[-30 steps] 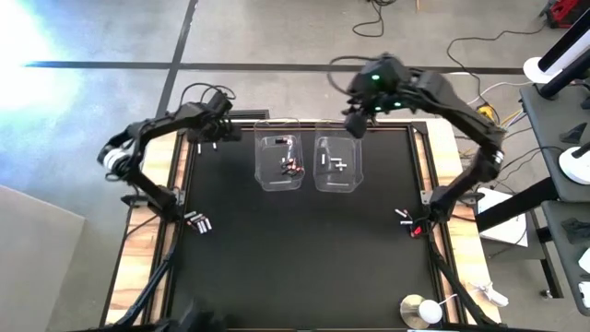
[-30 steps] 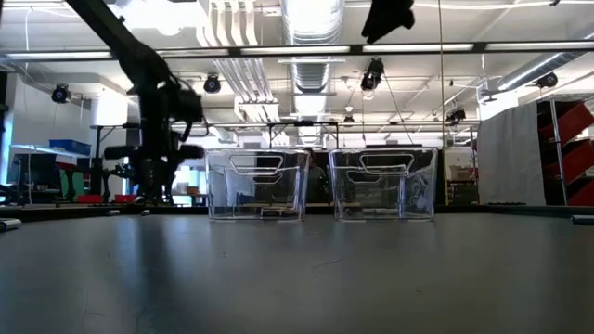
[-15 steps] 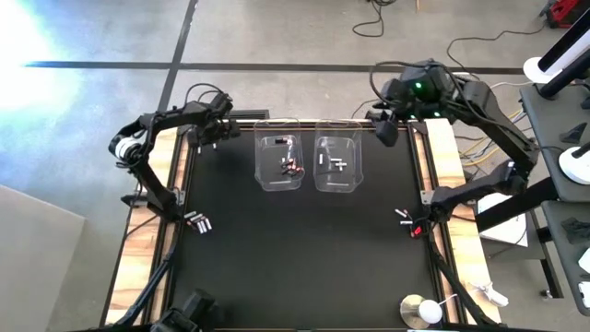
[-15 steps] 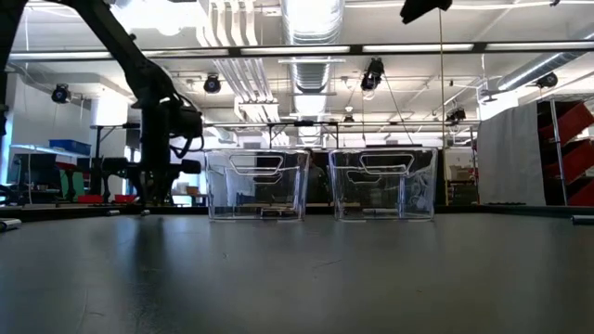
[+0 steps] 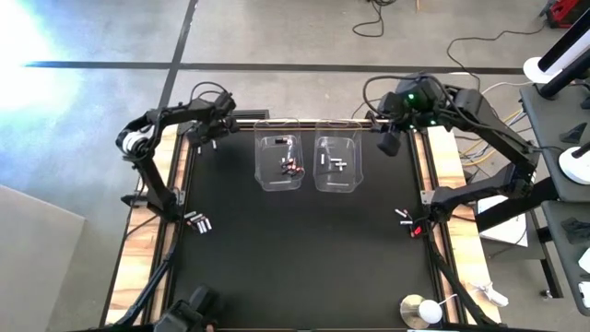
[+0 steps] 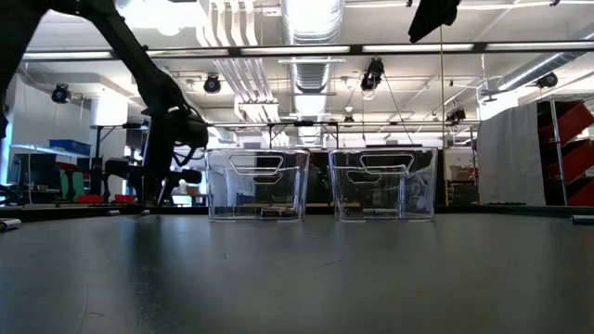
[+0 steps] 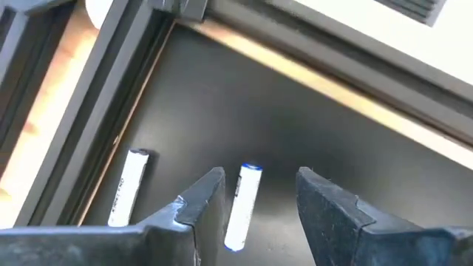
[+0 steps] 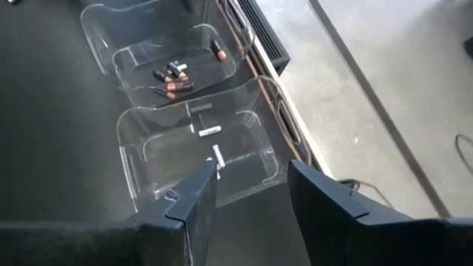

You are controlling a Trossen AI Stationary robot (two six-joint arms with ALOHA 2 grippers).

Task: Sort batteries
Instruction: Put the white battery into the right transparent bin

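Observation:
Two white batteries lie on the black mat at its far left corner; in the left wrist view one battery [image 7: 242, 207] lies between my left gripper's [image 7: 261, 177] open fingers, untouched as far as I can see, and the other battery [image 7: 128, 187] lies beside it. My left gripper [image 5: 205, 136] points steeply down, low over the mat. My right gripper [image 5: 387, 143] hangs high and open, with nothing in it, just right of the tubs. The left tub [image 5: 281, 175] holds dark batteries [image 8: 174, 74], and the right tub [image 5: 338, 180] holds white batteries [image 8: 211, 144].
Small clusters of loose batteries lie at the mat's left edge [image 5: 198, 221] and right edge [image 5: 406, 218]. The two clear tubs stand side by side at the far middle. Wooden table rims [image 5: 175, 175] flank the mat. A white roll [image 5: 422, 310] sits at the near right.
My right gripper has drawn away from above the right tub toward the table's right edge, staying high. My left gripper has sunk a little toward the far left corner and rolled about its own axis.

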